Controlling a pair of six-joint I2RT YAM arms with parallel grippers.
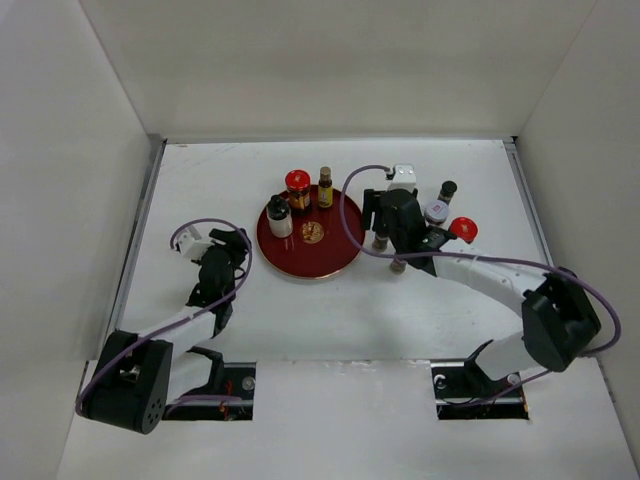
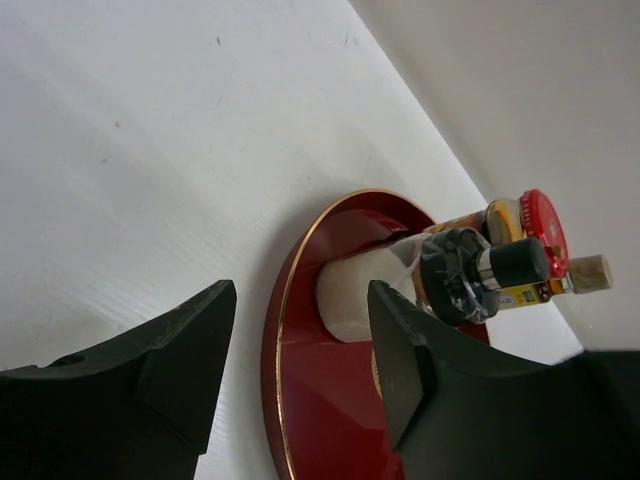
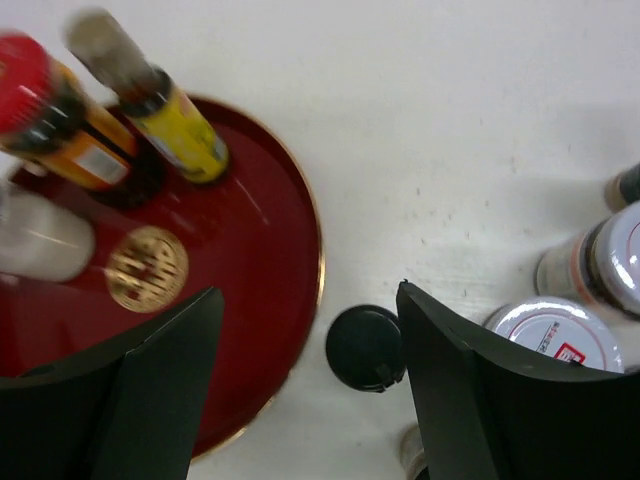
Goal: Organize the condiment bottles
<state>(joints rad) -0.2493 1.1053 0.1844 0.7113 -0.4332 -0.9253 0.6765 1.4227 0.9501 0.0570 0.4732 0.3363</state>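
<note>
**Toward the far edge of the tabletop: a part-filled tray and loose bottles**

A round red tray [image 1: 332,258] with a gold emblem [image 1: 313,233] at its centre lies about midway between the left and right edges, nearer the far edge. Three of the condiment bottles stand on its far half. They are a red-capped jar [image 1: 297,186], a slim yellow-labelled bottle [image 1: 325,187] just beside it, and a white bottle with a black cap [image 1: 279,215] toward the left edge.

The other bottles stand in a loose cluster on the bare tabletop between the tray and the right edge. It includes a black-capped bottle [image 3: 365,347] just beside the tray rim, two white-lidded jars [image 3: 555,328] [image 3: 612,262], a red-capped bottle [image 1: 462,228] and a dark-capped bottle [image 1: 447,190].

The right gripper [image 3: 308,295] hangs over the cluster with its jaws spread wide. They are still above the black-capped bottle and grasp nothing. The left gripper [image 2: 300,290] sits low at the tray's left rim, jaws likewise apart and empty, facing the white bottle.
</note>
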